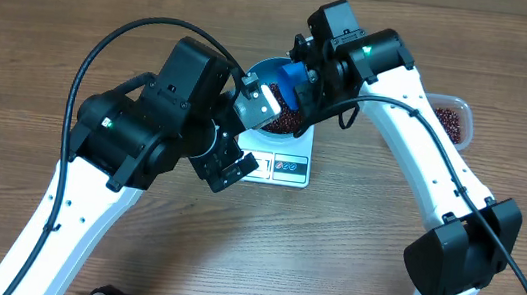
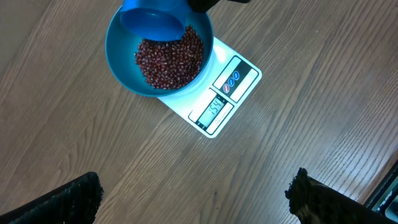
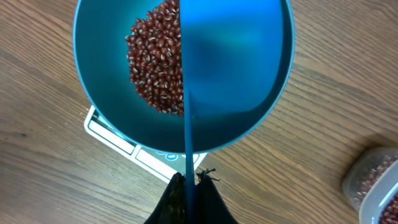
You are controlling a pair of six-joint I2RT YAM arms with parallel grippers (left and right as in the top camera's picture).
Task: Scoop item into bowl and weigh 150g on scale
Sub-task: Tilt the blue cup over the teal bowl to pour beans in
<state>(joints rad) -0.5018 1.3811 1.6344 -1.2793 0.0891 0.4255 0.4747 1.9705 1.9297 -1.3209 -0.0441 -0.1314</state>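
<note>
Bowl: The round deep blue bowl (image 2: 119,59) is sitting on top of the scale, near the middle of the desk and a bit toward its far edge.
Scale: The small flat white rectangular kitchen scale (image 2: 231,92) is lying flat on the brown wooden desk (image 1: 331,257). Its display window and buttons are sticking out from under the bowl, toward the near edge.
Beans: The many small dark red-brown beans (image 2: 171,59) are lying in a loose heap in the bottom of the bowl.
Scoop: The small blue plastic scoop (image 2: 152,23) is hanging over the bowl, with its cup above the beans.
Right gripper: The right gripper (image 3: 188,186) is pinching the scoop's thin handle, with its fingers pressed together on it.
Left gripper: The left gripper (image 2: 196,180) is spread wide and holding nothing. It is hovering above the desk on the left side of the scale.
Tub: The clear plastic tub (image 1: 454,116) is holding more beans. It is sitting well apart from the scale, toward the right edge of the desk.
</note>
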